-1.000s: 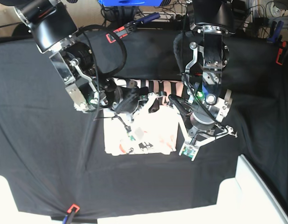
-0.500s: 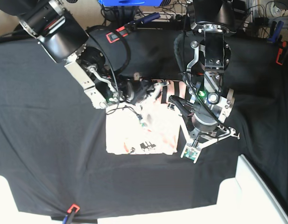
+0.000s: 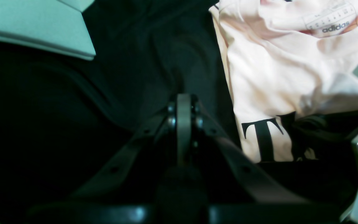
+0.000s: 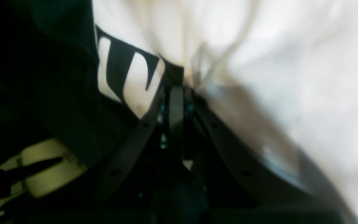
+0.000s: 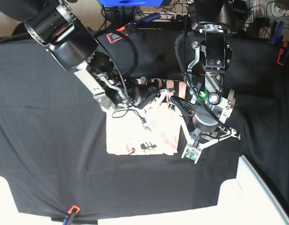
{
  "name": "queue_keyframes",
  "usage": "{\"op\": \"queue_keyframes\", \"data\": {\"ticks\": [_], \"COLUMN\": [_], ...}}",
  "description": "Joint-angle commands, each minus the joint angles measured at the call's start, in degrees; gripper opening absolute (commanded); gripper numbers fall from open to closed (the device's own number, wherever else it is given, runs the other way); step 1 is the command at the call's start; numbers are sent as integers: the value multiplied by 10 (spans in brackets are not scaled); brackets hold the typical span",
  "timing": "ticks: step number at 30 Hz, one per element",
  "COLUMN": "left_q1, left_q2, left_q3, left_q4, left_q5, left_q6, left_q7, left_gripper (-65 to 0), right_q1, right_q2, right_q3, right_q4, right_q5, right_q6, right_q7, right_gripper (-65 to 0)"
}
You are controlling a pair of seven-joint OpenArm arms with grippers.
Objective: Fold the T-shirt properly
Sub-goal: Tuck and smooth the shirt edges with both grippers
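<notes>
T-shirt (image 5: 140, 133) lies folded into a rough rectangle on the black table cloth (image 5: 41, 140), mid-table between the two arms; black lettering shows along its near edge; right gripper (image 4: 176, 93) has its jaws pressed together, pressing down on the pink fabric at the shirt's far side; left gripper (image 3: 183, 109) also closed, holding nothing, just beside the shirt's edge over bare cloth.
</notes>
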Motion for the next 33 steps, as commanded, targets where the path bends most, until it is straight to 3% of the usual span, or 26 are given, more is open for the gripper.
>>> {"op": "queue_keyframes", "data": {"ticks": [1, 5, 9, 12, 17, 22, 28, 33], "left_q1": [-9, -9, -9, -9, -18, -61, -123, -132], "left_q2": [3, 3, 3, 3, 4, 24, 63, 69], "left_q3": [0, 0, 0, 0, 0, 1, 5, 2], "left_q4": [9, 9, 9, 10, 11, 0, -114, -183], "left_q5": [3, 3, 3, 3, 3, 3, 3, 2], "left_q6": [4, 4, 4, 4, 4, 4, 3, 3], "left_q7": [-8, -10, -10, -10, -10, -8, -11, -19], "left_gripper": [-650, -650, -650, -650, -650, -650, -650, -650], "right_q1": [15, 24, 25, 27, 35, 48, 55, 53], "right_q2": [-3, 0, 19, 20, 64, 105, 114, 114], "right_q3": [-11, -10, 56, 122, 185, 189, 189, 190], "right_q4": [2, 59, 155, 168, 171, 168, 168, 168], "right_q5": [-6, -3, -5, -6, -5, -3, -3, -3], "right_q6": [-4, -9, -9, -9, -7, -7, -7, -7], "right_q7": [-6, -52, -109, -131, -133, -134, -134, -133], "right_gripper": [-650, -650, -650, -650, -650, -650, -650, -650]}}
